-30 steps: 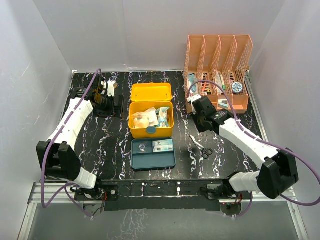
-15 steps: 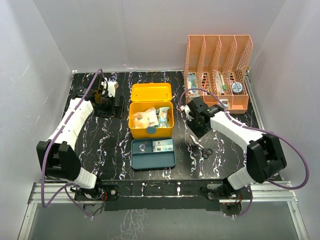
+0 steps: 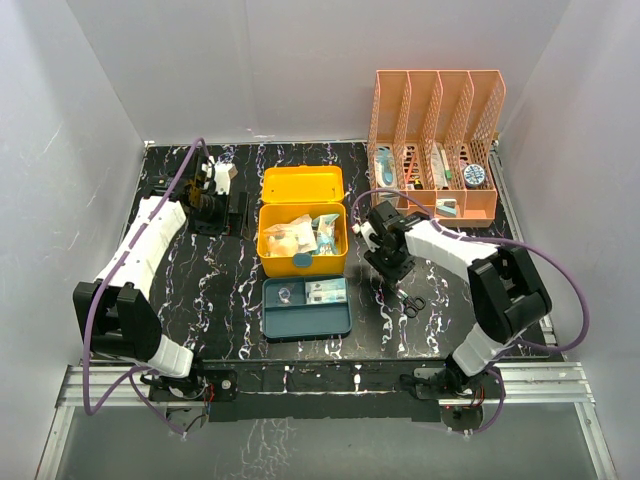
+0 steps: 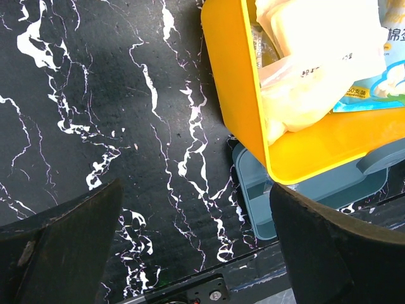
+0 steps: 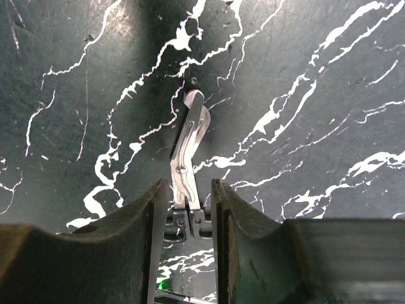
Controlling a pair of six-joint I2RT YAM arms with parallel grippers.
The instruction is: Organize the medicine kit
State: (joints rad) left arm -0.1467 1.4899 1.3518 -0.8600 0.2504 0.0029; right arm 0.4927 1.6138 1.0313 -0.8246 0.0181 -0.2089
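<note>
The yellow medicine kit [image 3: 302, 255] stands open at the table's middle, lid [image 3: 301, 185] tipped back, with packets inside. Its teal insert tray [image 3: 305, 306] lies on the table in front of it. The kit also shows in the left wrist view [image 4: 240, 95], with the tray [image 4: 253, 202] below it. Black-handled scissors [image 3: 405, 296] lie right of the kit. My right gripper [image 3: 388, 264] hangs over them; in the right wrist view the gripper [image 5: 188, 190] is narrowly open with its fingers [image 5: 152, 215] on either side of the scissors [image 5: 188, 145]. My left gripper [image 3: 208, 195] is wide open and empty [image 4: 196, 253], left of the kit.
An orange mesh file rack [image 3: 435, 110] holding several small items stands at the back right. White walls close in the table on three sides.
My right arm has lowered its gripper over the scissors. My left arm has hardly moved.
</note>
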